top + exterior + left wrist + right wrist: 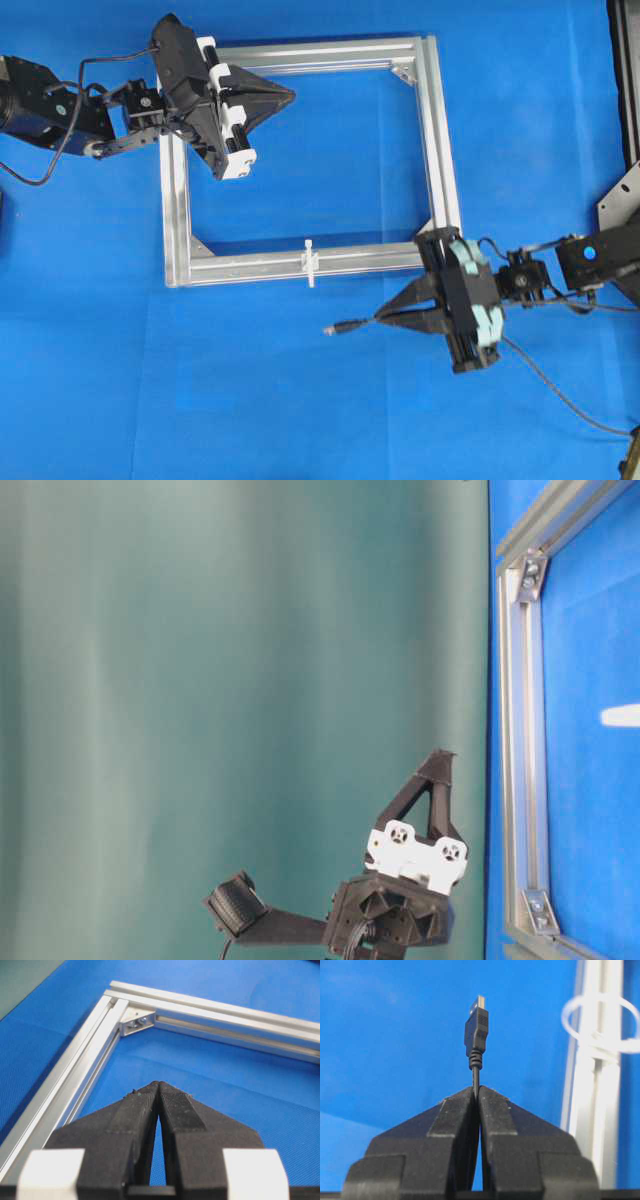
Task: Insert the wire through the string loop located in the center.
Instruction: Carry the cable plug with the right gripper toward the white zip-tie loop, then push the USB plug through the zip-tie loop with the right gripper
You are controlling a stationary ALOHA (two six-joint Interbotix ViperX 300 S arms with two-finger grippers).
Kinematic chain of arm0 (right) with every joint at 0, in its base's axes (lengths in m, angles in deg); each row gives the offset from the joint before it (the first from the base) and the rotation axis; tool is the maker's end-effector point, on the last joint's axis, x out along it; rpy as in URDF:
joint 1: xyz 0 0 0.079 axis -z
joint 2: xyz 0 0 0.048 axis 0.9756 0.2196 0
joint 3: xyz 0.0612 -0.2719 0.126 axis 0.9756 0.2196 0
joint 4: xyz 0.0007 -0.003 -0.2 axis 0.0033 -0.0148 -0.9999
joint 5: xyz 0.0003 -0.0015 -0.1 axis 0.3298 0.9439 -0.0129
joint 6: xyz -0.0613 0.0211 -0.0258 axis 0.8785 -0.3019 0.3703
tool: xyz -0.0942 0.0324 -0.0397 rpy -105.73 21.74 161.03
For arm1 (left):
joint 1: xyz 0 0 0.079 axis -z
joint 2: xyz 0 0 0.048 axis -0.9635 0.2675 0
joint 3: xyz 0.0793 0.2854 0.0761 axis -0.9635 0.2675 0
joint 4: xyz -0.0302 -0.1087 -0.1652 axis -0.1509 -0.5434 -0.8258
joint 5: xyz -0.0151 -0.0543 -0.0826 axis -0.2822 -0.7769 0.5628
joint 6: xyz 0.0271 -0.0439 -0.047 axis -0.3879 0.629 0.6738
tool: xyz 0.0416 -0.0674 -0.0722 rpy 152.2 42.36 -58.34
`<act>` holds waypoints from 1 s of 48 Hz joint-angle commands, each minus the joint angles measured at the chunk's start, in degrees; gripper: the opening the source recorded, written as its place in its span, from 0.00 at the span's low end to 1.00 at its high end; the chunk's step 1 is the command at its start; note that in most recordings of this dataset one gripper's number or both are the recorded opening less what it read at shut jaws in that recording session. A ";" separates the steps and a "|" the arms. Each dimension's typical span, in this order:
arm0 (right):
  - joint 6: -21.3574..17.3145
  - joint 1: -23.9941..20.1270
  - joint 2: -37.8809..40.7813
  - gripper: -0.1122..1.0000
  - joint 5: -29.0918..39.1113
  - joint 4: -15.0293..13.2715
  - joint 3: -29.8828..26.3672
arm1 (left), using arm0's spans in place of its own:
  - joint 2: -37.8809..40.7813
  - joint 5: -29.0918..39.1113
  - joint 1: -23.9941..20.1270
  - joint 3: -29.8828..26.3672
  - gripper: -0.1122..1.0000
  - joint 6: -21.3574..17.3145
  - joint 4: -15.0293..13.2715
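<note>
The wire (352,324) is a thin black cable ending in a small metal-tipped plug (476,1025). My right gripper (384,318) is shut on the wire just behind the plug, which sticks out leftward past the fingertips. The gripper sits in front of the silver frame (435,150), to the right of the string loop. The string loop (310,262) is a tiny white tie crossing the frame's near bar; in the right wrist view the string loop (600,1022) stands right of the plug. My left gripper (290,96) is shut with nothing in it, over the frame's far left corner.
The square aluminium frame (90,1045) lies on a blue mat (300,400) with corner brackets (136,1022) inside. The wire's slack (560,395) trails off to the lower right. A dark stand (625,200) rises at the right edge.
</note>
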 commanded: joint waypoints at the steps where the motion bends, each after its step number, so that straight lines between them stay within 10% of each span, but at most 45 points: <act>1: 0.00 1.67 -1.67 0.09 -0.62 0.09 -0.09 | -1.67 -0.26 0.18 -0.35 0.10 0.09 0.09; 48: 0.18 8.44 -1.85 0.09 -0.79 -0.18 0.26 | -1.67 -0.18 0.18 -0.35 0.10 0.09 0.18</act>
